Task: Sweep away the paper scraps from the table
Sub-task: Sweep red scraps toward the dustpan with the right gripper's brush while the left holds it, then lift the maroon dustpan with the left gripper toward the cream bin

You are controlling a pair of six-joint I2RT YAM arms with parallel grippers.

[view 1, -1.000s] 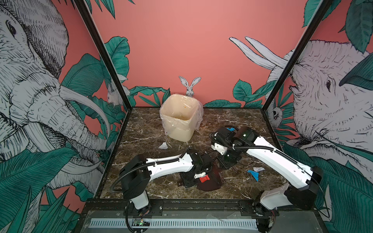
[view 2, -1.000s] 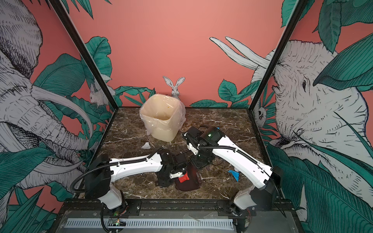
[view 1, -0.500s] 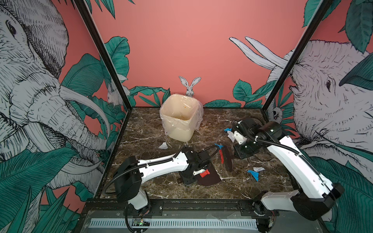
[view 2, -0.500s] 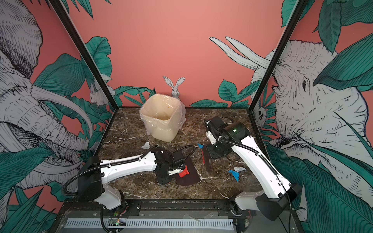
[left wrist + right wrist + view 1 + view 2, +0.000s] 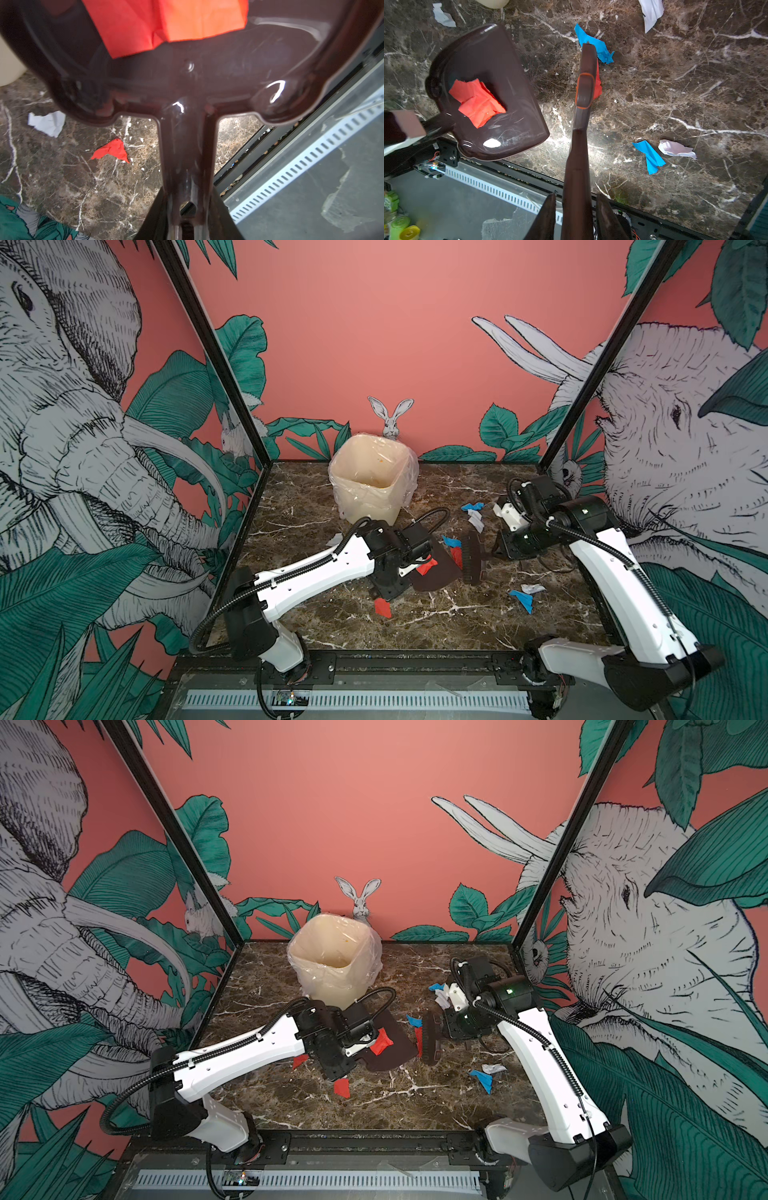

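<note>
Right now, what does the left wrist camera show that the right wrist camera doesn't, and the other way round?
Only the left wrist view shows a loose red scrap lying on the table beside the handle of the dustpan. Only the right wrist view shows the brush, another red scrap partly hidden behind it, two blue scraps and a crumpled white scrap. Both views show the dark dustpan holding red paper, and the marble table.
</note>
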